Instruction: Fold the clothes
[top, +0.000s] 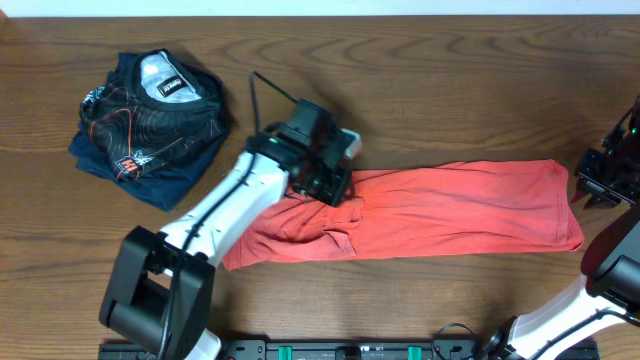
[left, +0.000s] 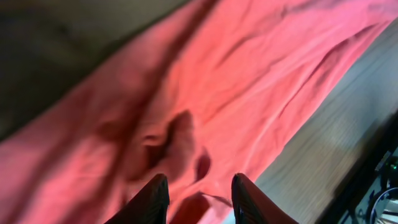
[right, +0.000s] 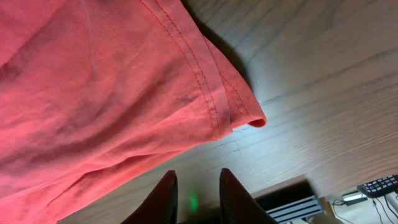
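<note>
The red T-shirt (top: 450, 210) lies in a long band across the middle of the desk (top: 450, 80), running from 8 o'clock to 3 o'clock. The left claw (left: 198, 199) is over the rumpled 9 o'clock end, fingers parted. It's released, with cloth beneath but none pinched. The right claw (right: 196, 198) sits just off the hem at 3 o'clock, slightly apart, gripping nothing. A navy garment (top: 150, 120) is heaped at 10 o'clock.
</note>
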